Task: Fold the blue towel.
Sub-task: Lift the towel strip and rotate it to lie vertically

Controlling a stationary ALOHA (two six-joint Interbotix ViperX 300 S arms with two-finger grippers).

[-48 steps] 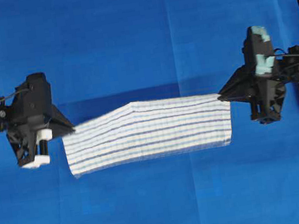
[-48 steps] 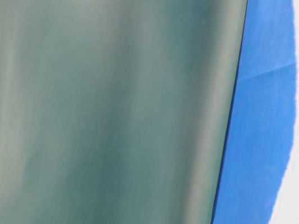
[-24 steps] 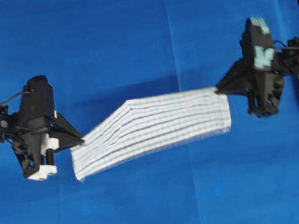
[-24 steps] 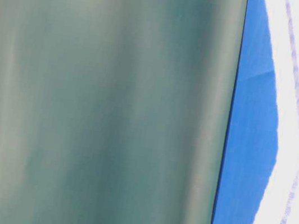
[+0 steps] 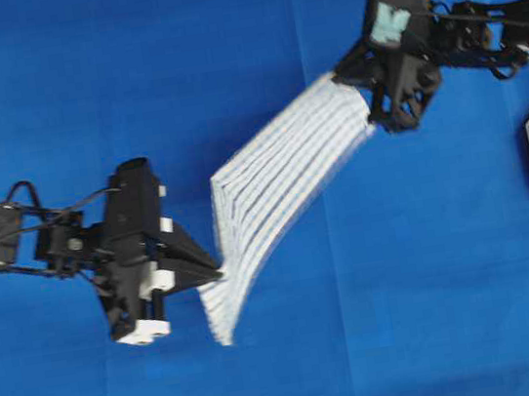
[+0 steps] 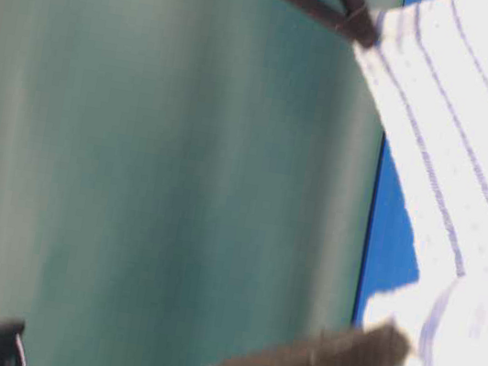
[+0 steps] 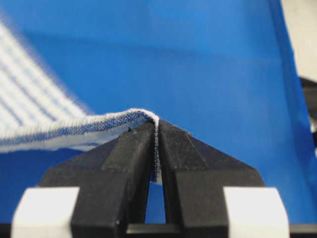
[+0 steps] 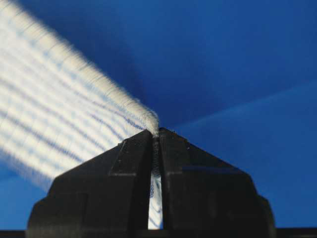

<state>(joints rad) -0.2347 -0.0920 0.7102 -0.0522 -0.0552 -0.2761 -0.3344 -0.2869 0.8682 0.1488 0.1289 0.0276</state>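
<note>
**Desk:** What do the claws hold?

**Photographer:** Both are clenched on cloth. The left gripper (image 5: 218, 274), at eight o'clock, pinches one corner of the blue towel (image 5: 277, 181); the right gripper (image 5: 339, 73), at two o'clock, pinches another.

**Desk:** The step?

**Photographer:** Carrying it, apparently. The towel is slung between them above the table covering (image 5: 434, 282); next, lay it down evenly.

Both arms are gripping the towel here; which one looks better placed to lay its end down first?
Probably the left. The left gripper, clamped on the blue towel, sits at the drooping lower end in the overhead view; the right gripper grips the far end.
</note>
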